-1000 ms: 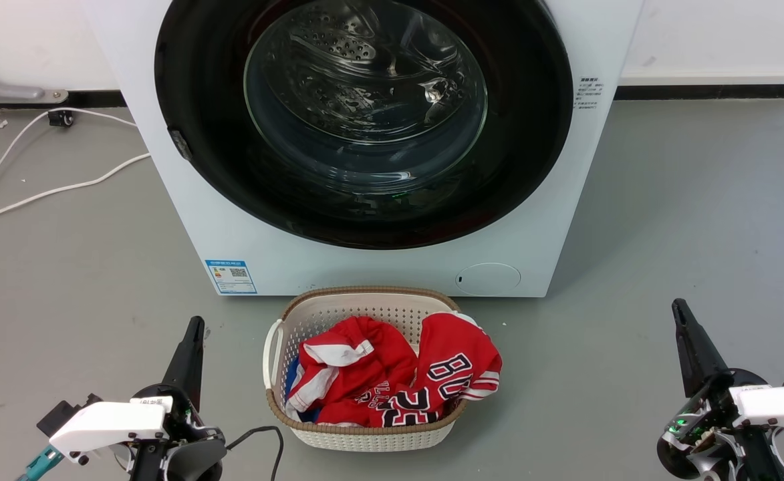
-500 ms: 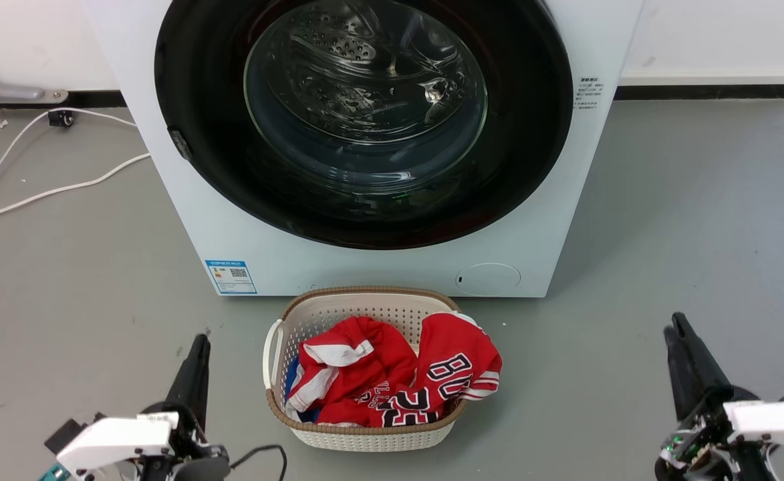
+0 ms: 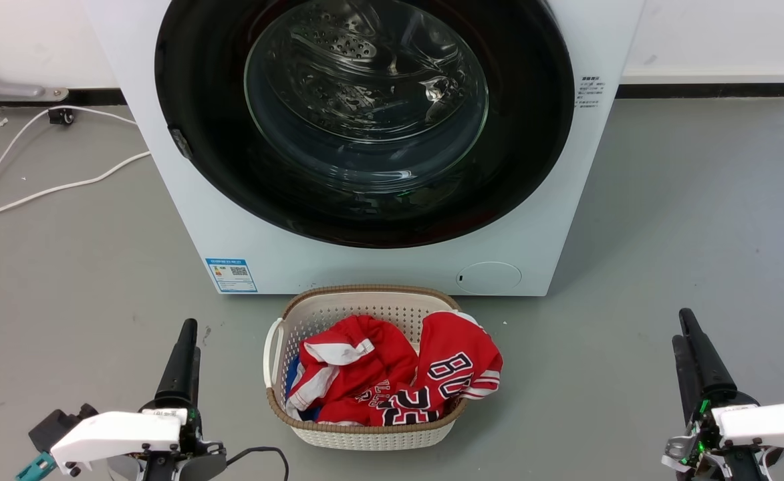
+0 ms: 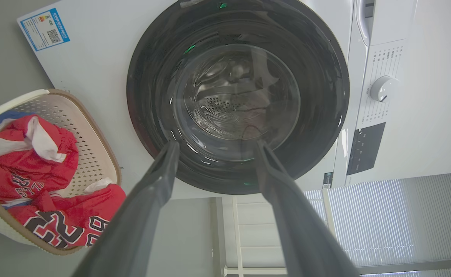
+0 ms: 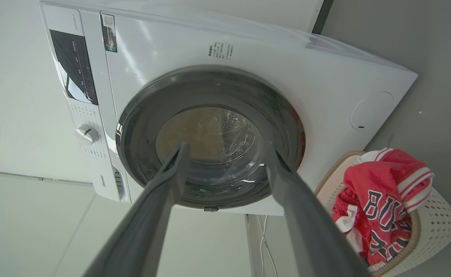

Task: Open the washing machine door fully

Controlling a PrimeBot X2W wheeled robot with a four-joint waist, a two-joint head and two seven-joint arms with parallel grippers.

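Both fingers of the left gripper (image 3: 188, 331) are spread apart and nothing is held between them. The right gripper (image 3: 680, 327) is spread the same way, with nothing held. The washing machine door (image 3: 532, 133) is closed flat on the front of the white machine (image 3: 231, 220), well apart from both grippers. A basket (image 3: 365, 437) filled with red clothes (image 3: 365, 374) is set just in front of the machine.

Top of washing machine door (image 3: 365, 127) cropped; label (image 3: 231, 275) print perhaps illegible.
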